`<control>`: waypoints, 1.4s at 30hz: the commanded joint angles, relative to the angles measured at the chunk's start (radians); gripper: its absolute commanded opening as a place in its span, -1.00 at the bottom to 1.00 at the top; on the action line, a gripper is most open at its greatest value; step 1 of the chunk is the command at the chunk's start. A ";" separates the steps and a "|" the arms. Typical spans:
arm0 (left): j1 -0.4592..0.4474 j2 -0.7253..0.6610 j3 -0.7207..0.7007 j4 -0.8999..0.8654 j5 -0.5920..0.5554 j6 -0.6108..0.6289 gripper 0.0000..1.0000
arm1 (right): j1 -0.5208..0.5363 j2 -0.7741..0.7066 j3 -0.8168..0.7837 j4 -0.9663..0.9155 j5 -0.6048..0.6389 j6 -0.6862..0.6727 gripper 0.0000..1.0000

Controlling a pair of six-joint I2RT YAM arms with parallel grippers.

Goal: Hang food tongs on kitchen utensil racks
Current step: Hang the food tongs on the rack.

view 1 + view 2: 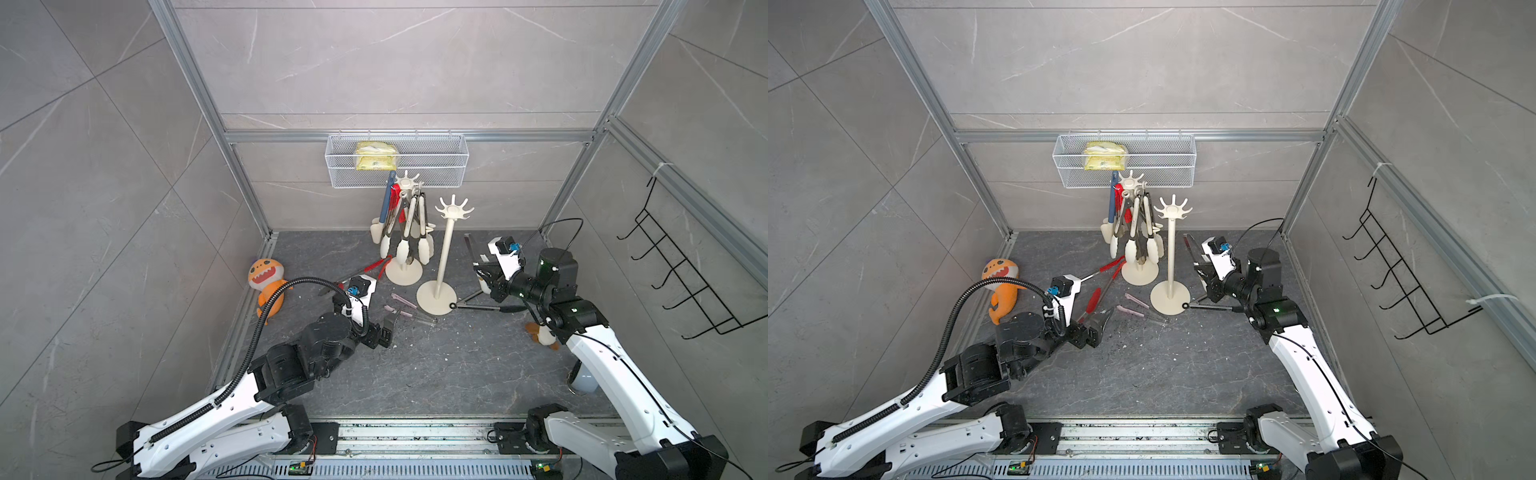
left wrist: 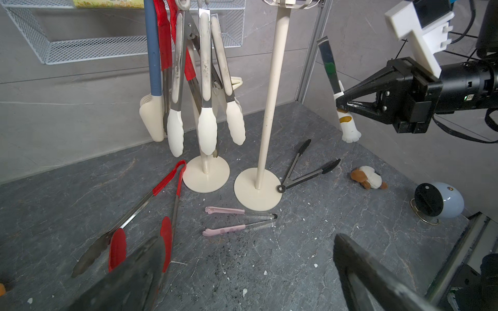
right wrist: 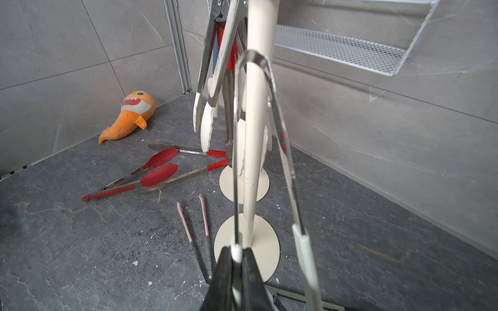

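Two cream kitchen utensil racks stand near the middle of the table's (image 1: 436, 374) back edge. The rear rack (image 1: 408, 183) is loaded: cream-tipped tongs (image 2: 206, 80), a red-handled pair and a blue-handled spatula (image 2: 153, 53) hang from its prongs. The front rack (image 1: 444, 253) stands just beside it, toward the right edge, with a bare crown.

The right gripper (image 2: 341, 103) has its jaws clenched on one arm of the cat-paw tongs (image 2: 329, 68), just above that arm's white paw tip. It holds them clear of the table, between the front rack and the back right corner. The pair is tilted, with the bend up and the paws down, and the second arm hangs free. In the left wrist view they are apart from the front rack's pole.

The left gripper (image 2: 248, 238) hovers high over the table on the left side, jaws spread wide and gripping nothing. It is well above the red tongs (image 2: 167, 180), which lie flat with their hinge end close to the rear rack's base. Small pink tongs (image 2: 226, 210) lie just in front of the front rack's base. The black-tipped tongs (image 2: 299, 180) lie to its right, their ring end resting on the base's rim.

An orange shark plush (image 1: 266, 282) lies by the left edge and a small brown-and-white plush (image 2: 367, 177) by the right. A white mesh basket (image 1: 440, 166) hangs on the back wall.
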 commanded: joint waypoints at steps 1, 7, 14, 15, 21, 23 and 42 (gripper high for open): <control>0.000 -0.001 -0.002 0.044 0.007 0.003 0.99 | -0.001 -0.027 0.047 0.049 -0.002 0.040 -1.00; -0.001 -0.007 -0.010 0.047 0.008 0.004 0.99 | -0.002 -0.026 0.088 0.066 -0.012 0.061 -1.00; -0.001 -0.007 -0.014 0.046 0.011 0.002 0.99 | -0.001 -0.008 0.121 0.090 -0.023 0.082 -1.00; -0.001 -0.009 -0.014 0.046 0.011 0.000 0.99 | -0.001 -0.005 0.123 0.100 -0.026 0.089 -1.00; 0.000 -0.013 -0.016 0.045 0.011 0.001 0.99 | -0.001 0.029 0.148 0.116 -0.046 0.107 -1.00; 0.000 -0.016 -0.017 0.046 0.011 -0.001 0.99 | -0.003 0.038 0.147 0.132 -0.050 0.120 -1.00; 0.000 -0.020 -0.018 0.042 0.002 -0.004 0.99 | 0.006 0.110 0.158 0.177 -0.090 0.158 -1.00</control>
